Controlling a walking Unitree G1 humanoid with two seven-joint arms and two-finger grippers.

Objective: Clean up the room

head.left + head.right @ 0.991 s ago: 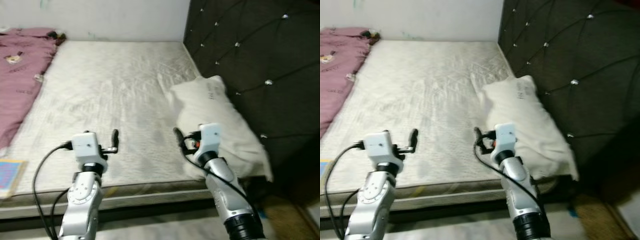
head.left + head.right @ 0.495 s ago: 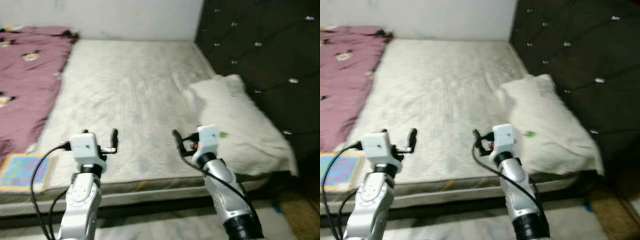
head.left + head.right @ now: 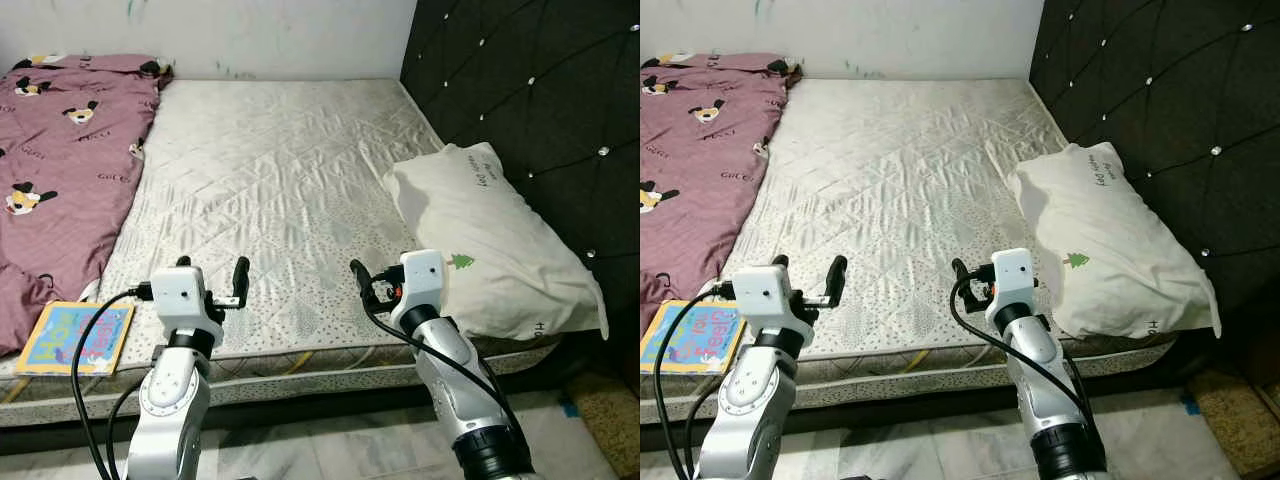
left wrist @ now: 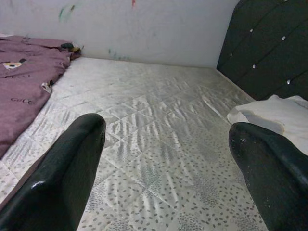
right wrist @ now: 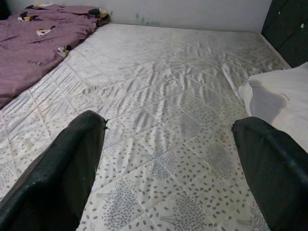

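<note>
Your likeliest target, the picture book (image 3: 76,337), lies flat at the mattress (image 3: 270,170) near edge, beside the purple blanket (image 3: 60,170), long axis across. It sits left of your left gripper (image 3: 212,285), fingers spread, empty; that arm is nearer. Right gripper (image 3: 368,283), also open, hangs near the pillow (image 3: 490,245).

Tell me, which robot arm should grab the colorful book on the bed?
Probably the left. The book lies at the mattress corner on the robot's left, beside the open left gripper. The right gripper, also open, hangs nearer the pillow.
</note>
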